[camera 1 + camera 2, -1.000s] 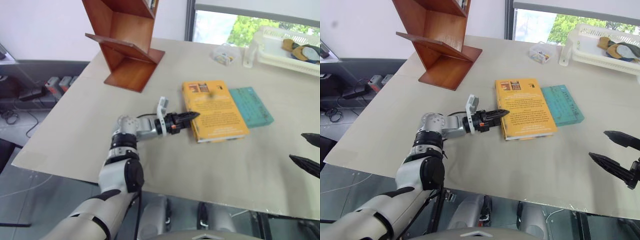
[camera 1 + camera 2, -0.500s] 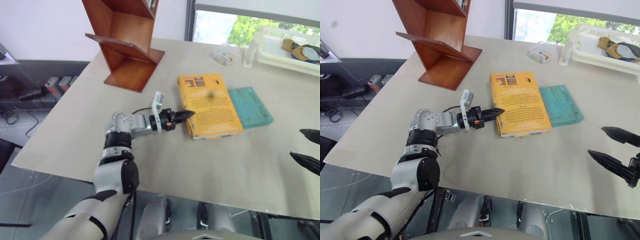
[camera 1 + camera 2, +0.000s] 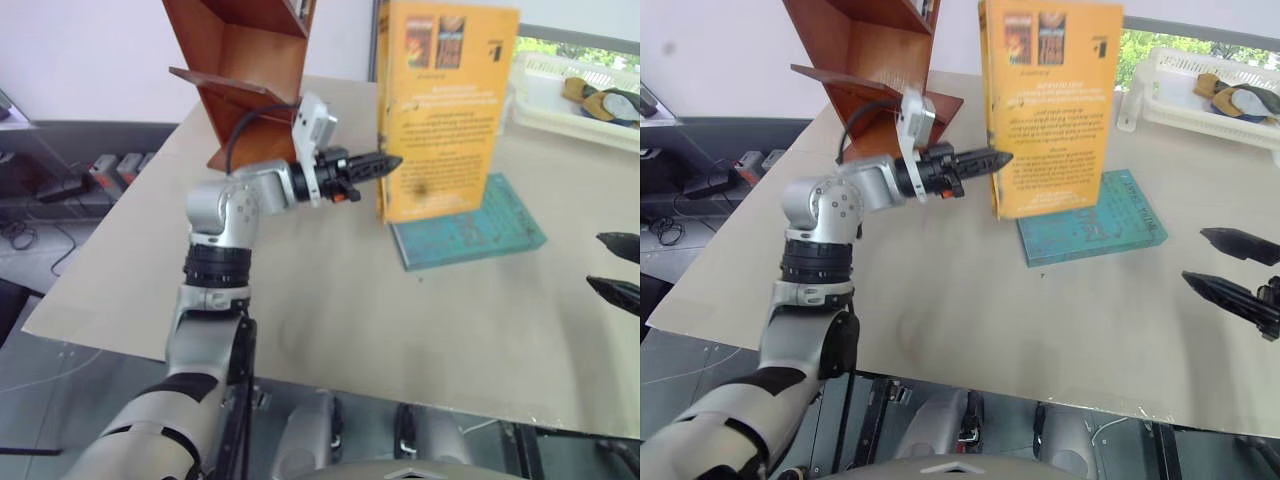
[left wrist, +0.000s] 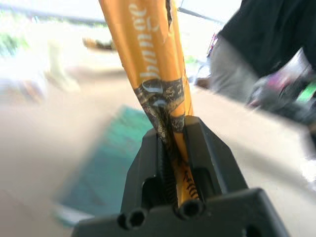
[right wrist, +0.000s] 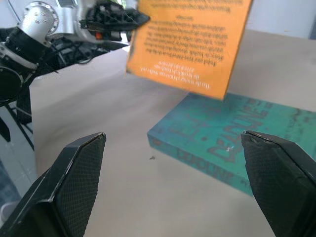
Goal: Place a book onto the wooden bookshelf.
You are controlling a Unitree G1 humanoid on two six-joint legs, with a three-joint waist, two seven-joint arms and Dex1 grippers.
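Observation:
The orange-yellow book [image 3: 445,110] hangs upright in the air above the table, cover facing me, its two small pictures at the top. My left gripper [image 3: 385,162] points level and is shut on the book's spine edge; in the left wrist view the black fingers [image 4: 197,148] clamp the spine [image 4: 153,54]. The wooden bookshelf [image 3: 250,80], reddish-brown with slanted boards, stands at the table's back left, behind the left arm. My right gripper [image 3: 615,268] hovers open at the right edge, apart from the book, its fingertips [image 5: 74,182] spread wide.
A thin teal-green book [image 3: 470,230] lies flat on the table under the lifted book. A white plastic basket [image 3: 560,100] sits at the back right. A person in dark clothes [image 4: 266,44] stands beyond the table. Power strips [image 3: 120,165] lie on the floor at left.
My left gripper has risen with the orange-yellow book, lifting it off the table and rolling it from flat to upright. The right gripper has barely moved.

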